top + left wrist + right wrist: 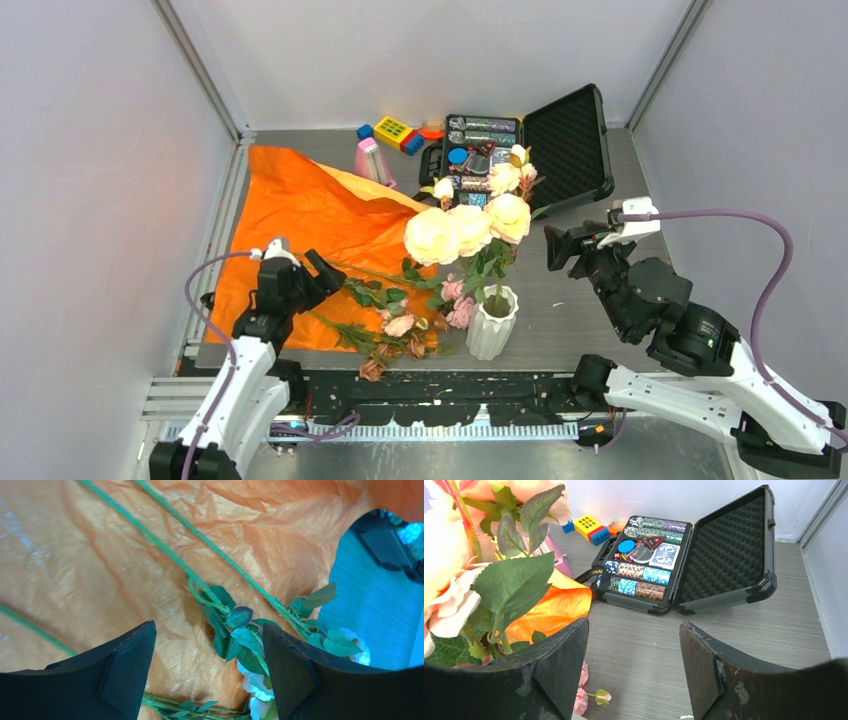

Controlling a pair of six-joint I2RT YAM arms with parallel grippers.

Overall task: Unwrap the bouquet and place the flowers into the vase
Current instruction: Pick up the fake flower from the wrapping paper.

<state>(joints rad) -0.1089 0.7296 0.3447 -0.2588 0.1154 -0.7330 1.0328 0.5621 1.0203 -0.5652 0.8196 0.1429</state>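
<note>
Grey bench point(600, 330): orange paper point(300, 200) spread left of vase point(492, 322), some roses point(465, 230) already in vase, loose flowers point(385, 335) lying just left of it. Left end effector point(318, 268) released, over those stems; right end effector point(562, 245) released, empty, right of vase. Step: loading loose stems. Next: clench one stem, lift, insert.

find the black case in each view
Top external: case at the back, right of centre, lid open.
Left wrist: perhaps the dark blur in the top right corner; cannot tell.
Right wrist: case upper middle, lid open to the right.
Shared landmark: paper, orange, in all three.
</note>
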